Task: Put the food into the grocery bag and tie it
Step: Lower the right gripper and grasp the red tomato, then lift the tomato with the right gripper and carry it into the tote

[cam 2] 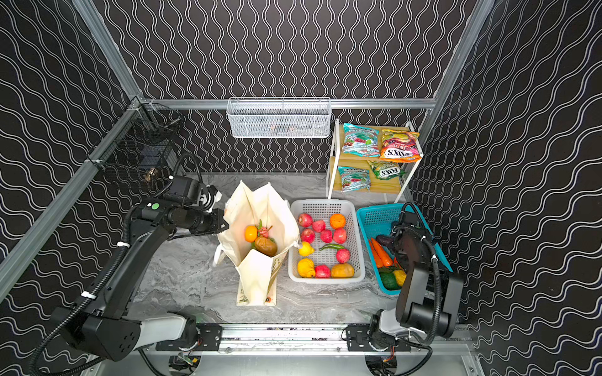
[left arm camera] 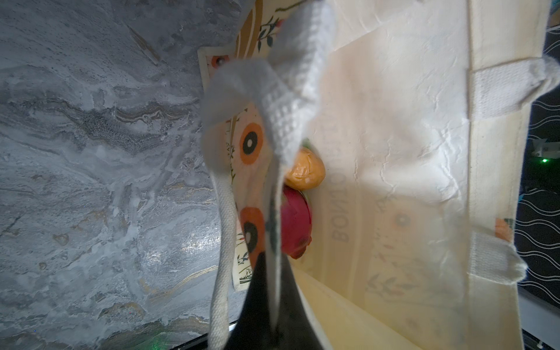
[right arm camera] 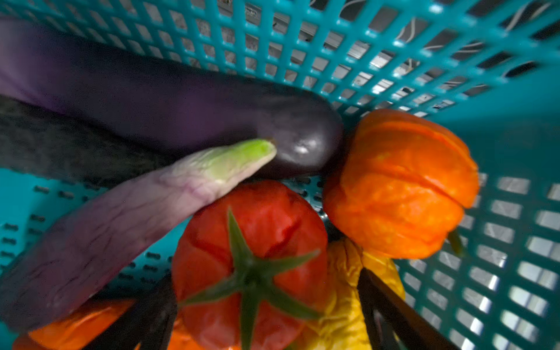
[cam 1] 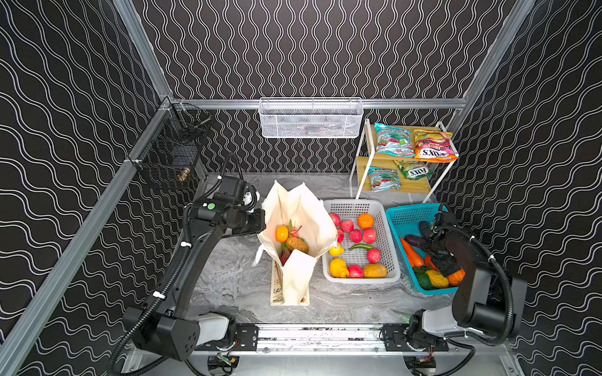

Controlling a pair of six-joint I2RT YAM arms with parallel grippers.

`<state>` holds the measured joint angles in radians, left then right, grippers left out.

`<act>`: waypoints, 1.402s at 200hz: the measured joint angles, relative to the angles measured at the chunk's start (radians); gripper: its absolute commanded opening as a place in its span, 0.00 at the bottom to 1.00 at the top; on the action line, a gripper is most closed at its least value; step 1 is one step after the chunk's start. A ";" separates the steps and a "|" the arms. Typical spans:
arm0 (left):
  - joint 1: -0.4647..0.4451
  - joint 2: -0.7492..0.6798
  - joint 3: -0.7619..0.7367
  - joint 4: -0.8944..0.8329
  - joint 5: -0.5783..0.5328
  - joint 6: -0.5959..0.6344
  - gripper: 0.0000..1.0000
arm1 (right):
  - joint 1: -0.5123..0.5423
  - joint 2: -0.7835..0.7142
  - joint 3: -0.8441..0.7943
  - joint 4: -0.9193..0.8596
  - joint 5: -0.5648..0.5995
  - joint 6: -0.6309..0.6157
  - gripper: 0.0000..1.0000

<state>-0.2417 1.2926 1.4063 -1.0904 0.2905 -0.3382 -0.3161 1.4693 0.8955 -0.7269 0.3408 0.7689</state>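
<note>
While the left gripper [cam 1: 261,224] was pinched shut on the left rim of the grocery bag [cam 1: 301,208], the bag stood upright and open on the marble table [cam 1: 228,276], just left of the white basket [cam 1: 355,205]. Inside it lay a round orange fruit [cam 1: 282,233], a brown fruit [cam 1: 297,244] and a magenta dragon fruit [left arm camera: 295,218].

The white basket held red fruits, an orange [cam 1: 365,221], a green chilli [cam 1: 361,247] and yellow fruits along its near side. Right of it, the teal basket [cam 1: 407,215] held carrots [cam 1: 411,255] and a dark aubergine [cam 1: 415,241]. On the shelf rack [cam 1: 358,162] at the far right lay the candy packets, one teal [cam 1: 392,140] and one orange [cam 1: 433,146] on top, with two more below.

Both top views had the right arm covering the right part of the teal basket. Only the right wrist view showed the right gripper [right arm camera: 263,285] spread wide, its fingers on either side of a red tomato [right arm camera: 257,236]; whether they touched it I cannot tell. Beside the tomato sat an orange pumpkin [right arm camera: 400,185] and a pale purple aubergine [right arm camera: 136,218].

The left wrist view showed the bag's poppy print [left arm camera: 251,142] and a white strap handle [left arm camera: 288,100] hanging outside.
</note>
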 measured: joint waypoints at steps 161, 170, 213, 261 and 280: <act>0.000 -0.011 -0.013 0.013 0.002 0.000 0.00 | -0.009 -0.188 -0.001 0.019 -0.055 0.045 0.65; 0.000 -0.011 -0.014 0.015 0.004 0.000 0.00 | 0.004 -0.216 0.018 0.005 -0.060 0.054 0.65; 0.000 -0.012 -0.031 0.038 0.017 0.000 0.00 | 0.139 -0.290 0.144 -0.083 -0.066 0.092 0.66; 0.000 -0.014 -0.032 0.048 0.020 0.000 0.00 | 0.381 -0.325 0.314 -0.183 -0.051 0.136 0.66; 0.000 -0.019 -0.039 0.051 0.020 0.000 0.00 | 0.487 -0.336 0.362 -0.217 -0.037 0.148 0.66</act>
<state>-0.2417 1.2736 1.3678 -1.0393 0.3103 -0.3386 0.1707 1.1328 1.2575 -0.9443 0.3035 0.9169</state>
